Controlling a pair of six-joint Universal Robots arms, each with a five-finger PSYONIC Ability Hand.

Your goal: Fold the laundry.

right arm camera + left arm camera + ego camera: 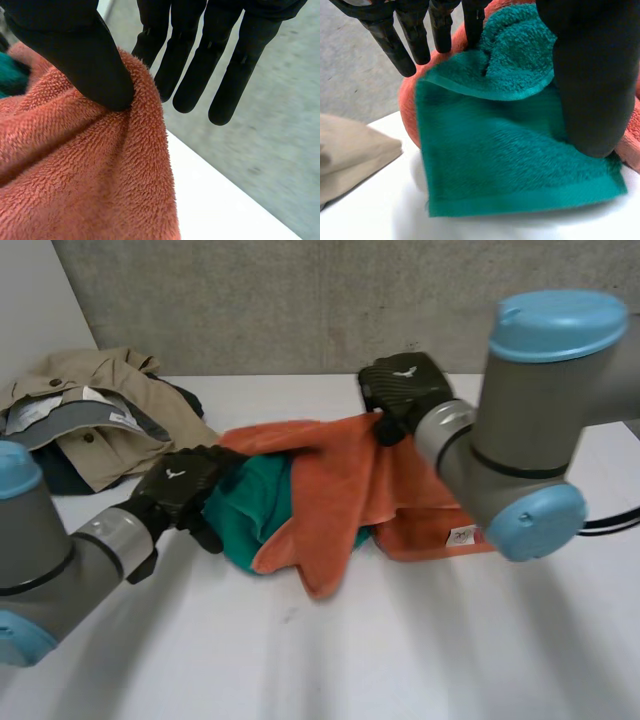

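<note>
Between thumb and fingers, left hand [590, 75] pinches green towel [510, 165], right hand [75, 45] pinches orange towel [75, 175].

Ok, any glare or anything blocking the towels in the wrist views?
Left wrist view: table glares white under the green towel, left hand thumb covering its side. Right wrist view: even light, right hand thumb over the orange towel fold.

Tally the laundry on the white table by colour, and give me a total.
Orange terry towel: 1
Teal terry towel: 1
Beige buttoned jacket: 1
Dark garment under the jacket: 1
Total: 4
</note>
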